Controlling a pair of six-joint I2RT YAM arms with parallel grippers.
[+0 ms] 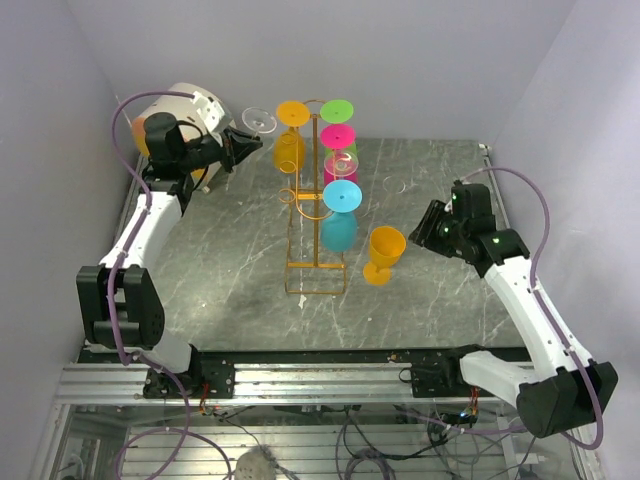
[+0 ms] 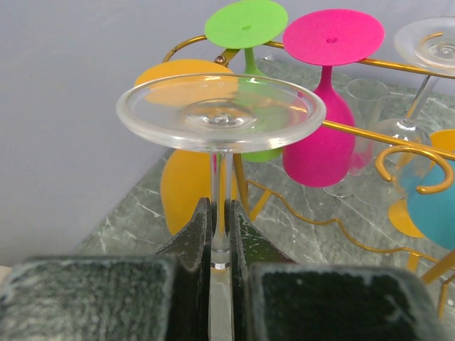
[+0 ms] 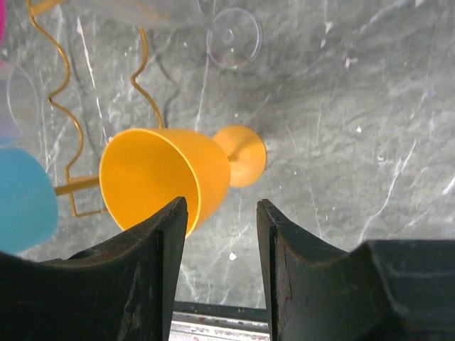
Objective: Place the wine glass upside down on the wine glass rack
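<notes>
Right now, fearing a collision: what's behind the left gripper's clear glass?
The rack with an orange glass, green glass and pink glass hanging. Fingers hide the clear glass's bowl.

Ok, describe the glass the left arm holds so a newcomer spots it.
Find the tall golden wire rack mid-table. Left of its far end, the left gripper pinches a stem. That is the clear wine glass, foot up: the only glass held in a gripper, unlike the orange glass, green glass and pink glass hanging beside it.
</notes>
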